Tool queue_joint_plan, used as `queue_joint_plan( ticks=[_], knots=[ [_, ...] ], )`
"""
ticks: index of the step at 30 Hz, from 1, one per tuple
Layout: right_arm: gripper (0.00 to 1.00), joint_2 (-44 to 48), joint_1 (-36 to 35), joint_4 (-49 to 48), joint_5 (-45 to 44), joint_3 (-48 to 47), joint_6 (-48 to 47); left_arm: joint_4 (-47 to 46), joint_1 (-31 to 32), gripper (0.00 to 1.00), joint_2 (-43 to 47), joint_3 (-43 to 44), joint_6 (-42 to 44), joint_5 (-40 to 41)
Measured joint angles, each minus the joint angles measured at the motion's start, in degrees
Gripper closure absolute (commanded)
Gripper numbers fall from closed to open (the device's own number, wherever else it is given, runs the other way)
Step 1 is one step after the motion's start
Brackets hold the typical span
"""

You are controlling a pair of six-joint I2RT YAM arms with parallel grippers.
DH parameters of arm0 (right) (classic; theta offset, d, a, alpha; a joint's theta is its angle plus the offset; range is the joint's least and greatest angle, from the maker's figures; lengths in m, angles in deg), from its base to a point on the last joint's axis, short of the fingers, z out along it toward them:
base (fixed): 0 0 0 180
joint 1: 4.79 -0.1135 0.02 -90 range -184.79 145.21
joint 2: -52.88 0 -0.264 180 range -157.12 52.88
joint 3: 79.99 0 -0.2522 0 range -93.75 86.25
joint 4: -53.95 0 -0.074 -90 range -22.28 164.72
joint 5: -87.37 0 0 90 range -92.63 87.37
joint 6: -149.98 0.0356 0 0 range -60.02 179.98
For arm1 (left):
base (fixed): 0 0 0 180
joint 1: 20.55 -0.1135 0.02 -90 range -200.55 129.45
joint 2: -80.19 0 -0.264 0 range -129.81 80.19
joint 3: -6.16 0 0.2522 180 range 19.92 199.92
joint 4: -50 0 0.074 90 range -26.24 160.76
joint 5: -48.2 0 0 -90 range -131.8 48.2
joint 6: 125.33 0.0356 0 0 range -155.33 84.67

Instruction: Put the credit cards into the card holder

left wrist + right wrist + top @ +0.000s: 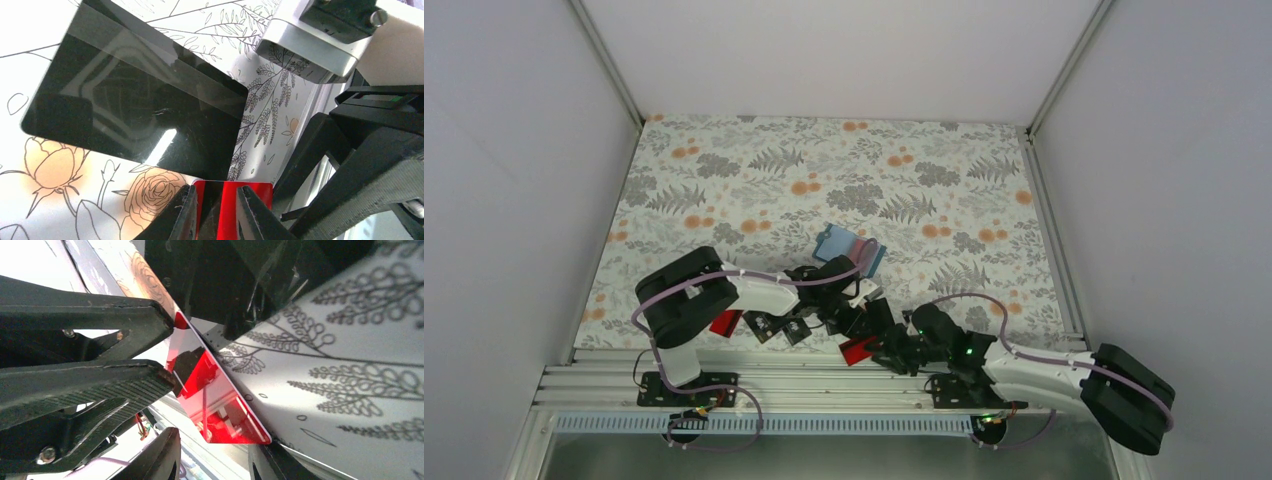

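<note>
The left gripper [217, 194] is low over the table at the near edge, near the middle. Its two fingers are a little apart, and a red card [210, 390] shows in the gap. I cannot tell if they press on the card. The right gripper [215, 455] meets it from the other side. Its fingers are spread, with the low end of the same red card between them. One corner of the card is right by one finger. A shiny black card [135, 110] lies flat just beside the red one, and I can read no words on it. More cards lie along the near edge, by the left arm. They are a second red card [724, 322] and two black cards [764, 326] with print too small to read. That makes two red cards seen from above, and the arms may hide more. The teal card holder [844, 243] lies near the middle of the flowery table [824, 160], just past the left gripper. A pink patch shows on the holder, and I cannot tell if it is a card.
</note>
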Motion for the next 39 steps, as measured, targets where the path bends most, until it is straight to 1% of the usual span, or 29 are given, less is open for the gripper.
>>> queue_joint_plan(
  ticks=[8, 12, 31, 39],
  knots=[
    [0.65, -1.97, 0.0, -0.04, 0.61, -0.61, -1.25, -0.79, 0.0, 0.79, -0.26, -0.02, -0.04, -0.31],
    [0.65, -1.95, 0.0, 1.44, 0.59, -1.25, -1.66, -0.87, 0.0, 0.79, -0.31, -0.02, -0.07, -0.37],
    [0.67, 1.68, 0.0, 7.04, -0.13, -2.69, -2.49, -2.47, -0.02, 0.8, -0.94, -0.07, -0.24, -0.83],
    [0.68, 2.14, 0.0, 7.39, 0.17, -2.82, -2.47, -2.78, -0.07, 0.8, -1.09, -0.07, -0.28, -0.9]
  ],
)
